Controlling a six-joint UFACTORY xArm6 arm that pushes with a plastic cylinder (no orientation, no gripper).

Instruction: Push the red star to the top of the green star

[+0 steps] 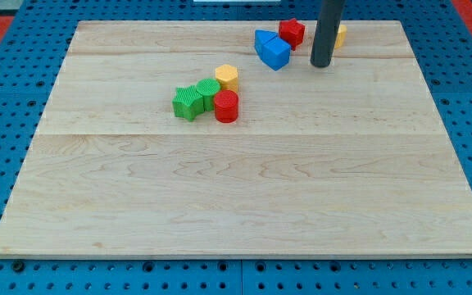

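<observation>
Tip: my tip [320,64], the dark rod's end, is resting on the wooden board [244,188], holding nothing and touching no block.
Board: one, lying under it.
Blue blocks: two [271,49], sitting just left of it.
Green blocks: two; a cylinder [188,103] and the green star [207,90], sitting far left and lower.
Red blocks: two; red star [292,32] sitting upper left, cylinder [226,106] beside the greens.
Yellow blocks: two; a hexagon [227,76] lying left, another [339,34] peeking out behind the rod.
Risk: blue blocks are blocking the star's path; pushing could be dragging them along.

Single raised view from the board's [244,205] near edge, angled down, whole board framed.
</observation>
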